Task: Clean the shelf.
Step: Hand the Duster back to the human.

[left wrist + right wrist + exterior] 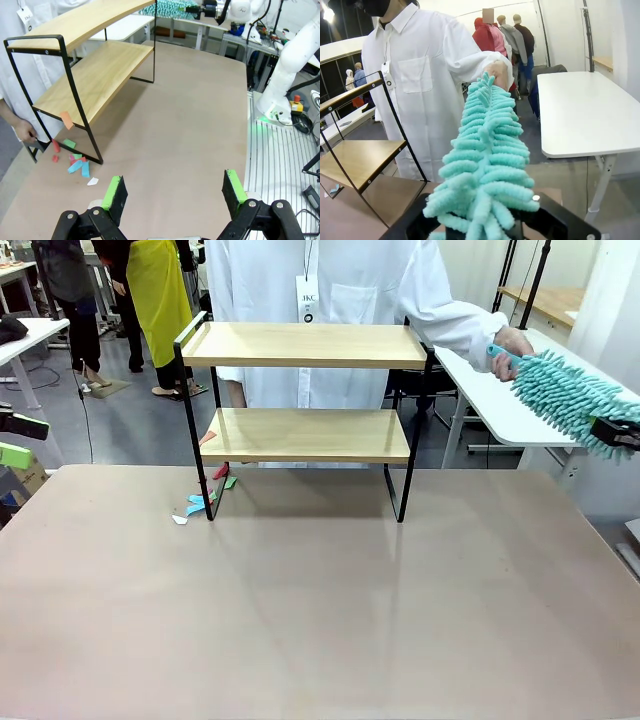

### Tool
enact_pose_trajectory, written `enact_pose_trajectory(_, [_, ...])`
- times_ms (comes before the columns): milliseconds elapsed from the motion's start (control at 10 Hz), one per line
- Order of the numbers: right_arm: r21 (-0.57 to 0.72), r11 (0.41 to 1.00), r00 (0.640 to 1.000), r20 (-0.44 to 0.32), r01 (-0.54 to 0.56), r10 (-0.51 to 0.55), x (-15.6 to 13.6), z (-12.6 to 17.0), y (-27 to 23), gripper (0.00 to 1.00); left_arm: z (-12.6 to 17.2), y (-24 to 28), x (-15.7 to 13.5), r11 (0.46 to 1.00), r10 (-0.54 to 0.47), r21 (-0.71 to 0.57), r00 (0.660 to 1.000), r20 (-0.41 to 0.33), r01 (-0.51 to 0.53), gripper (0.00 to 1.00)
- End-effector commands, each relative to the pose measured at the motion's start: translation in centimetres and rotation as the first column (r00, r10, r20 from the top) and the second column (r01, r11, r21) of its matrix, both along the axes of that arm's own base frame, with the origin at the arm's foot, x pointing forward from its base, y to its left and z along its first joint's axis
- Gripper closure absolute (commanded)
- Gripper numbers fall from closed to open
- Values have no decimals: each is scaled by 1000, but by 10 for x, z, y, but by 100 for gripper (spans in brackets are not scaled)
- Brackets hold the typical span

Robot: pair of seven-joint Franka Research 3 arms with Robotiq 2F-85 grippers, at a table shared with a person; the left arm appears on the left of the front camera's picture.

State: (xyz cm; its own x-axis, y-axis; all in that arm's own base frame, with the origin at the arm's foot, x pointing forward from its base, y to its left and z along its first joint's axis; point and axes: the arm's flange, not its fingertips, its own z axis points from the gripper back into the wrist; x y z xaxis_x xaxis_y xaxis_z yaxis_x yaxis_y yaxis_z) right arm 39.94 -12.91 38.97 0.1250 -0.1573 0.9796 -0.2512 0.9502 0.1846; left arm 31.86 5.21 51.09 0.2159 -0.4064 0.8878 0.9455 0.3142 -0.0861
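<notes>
Apparently my right hand (615, 430) gripped the teal duster (565, 395) at three o'clock; I judged sweeping the shelf (300, 345) gently best; left hand (172, 192) gaped empty.

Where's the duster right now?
In the front view the teal duster is at the far right, beyond the shelf, with the person's hand on its handle end and the right gripper at its other end.
</notes>
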Motion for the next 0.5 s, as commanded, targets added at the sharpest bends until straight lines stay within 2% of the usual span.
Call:
enact_pose_trajectory(0, [1,1000,1000,-7,-4,4,-2,-2,0,26,1,-1,2,1000,-7,-25,1000,24,8,0])
enact_pose_trajectory(100, [10,1000,1000,-8,-3,3,0,-1,0,0,1,-1,2,1000,-7,-25,1000,24,8,0])
enact_pose_trajectory(400, [26,1000,1000,-1,8,-8,-1,6,-2,3,1,-1,2,1000,-7,-25,1000,24,8,0])
